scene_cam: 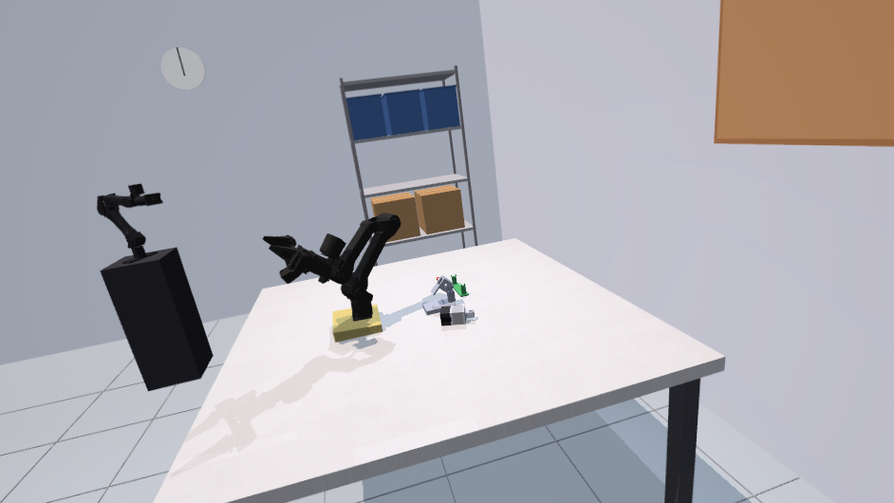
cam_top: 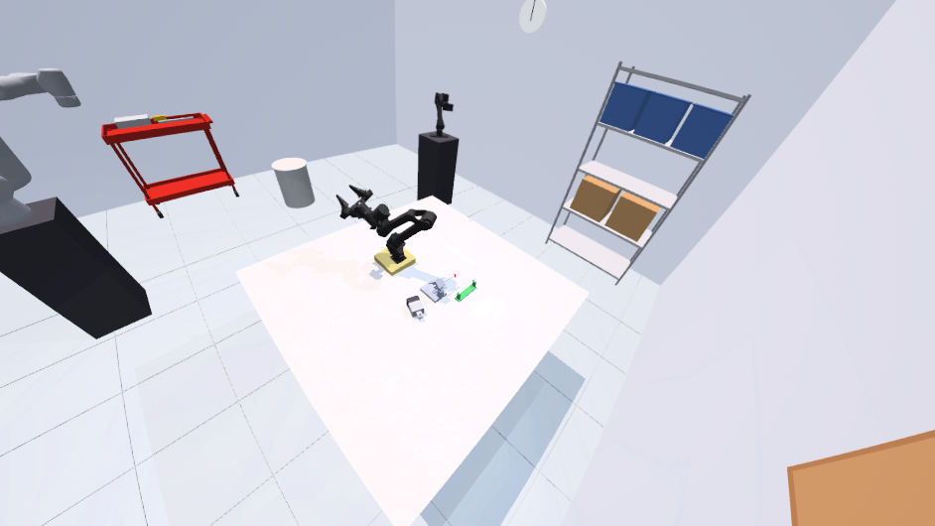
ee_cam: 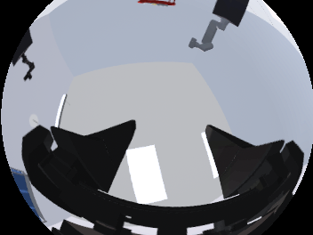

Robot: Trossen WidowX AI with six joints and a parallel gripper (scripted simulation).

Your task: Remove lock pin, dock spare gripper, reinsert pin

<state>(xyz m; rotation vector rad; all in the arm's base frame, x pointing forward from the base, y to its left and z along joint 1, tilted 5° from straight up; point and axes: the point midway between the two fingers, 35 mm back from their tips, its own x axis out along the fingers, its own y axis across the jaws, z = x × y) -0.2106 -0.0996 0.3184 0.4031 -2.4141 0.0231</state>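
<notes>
My gripper (cam_top: 357, 194) (scene_cam: 274, 245) (ee_cam: 171, 126) is open and empty. It is raised high and points away from the task objects, toward the far side of the table. The grey mount (cam_top: 436, 289) (scene_cam: 435, 291) stands on the white table (cam_top: 392, 392) (scene_cam: 530, 350). A small red-tipped pin (cam_top: 454, 276) (scene_cam: 439, 279) shows at the mount's top. The spare gripper (cam_top: 415, 307) (scene_cam: 455, 317), grey and black, lies on the table beside the mount. A green bracket (cam_top: 466, 291) (scene_cam: 460, 288) lies just past the mount. None of these shows in the wrist view.
The arm stands on a yellow base (cam_top: 394, 261) (scene_cam: 357, 323). Off the table stand a black pedestal with a second arm (cam_top: 437, 163) (scene_cam: 156, 312), a metal shelf (cam_top: 647, 170) (scene_cam: 412, 162), a red cart (cam_top: 170, 157) and a white bin (cam_top: 293, 182).
</notes>
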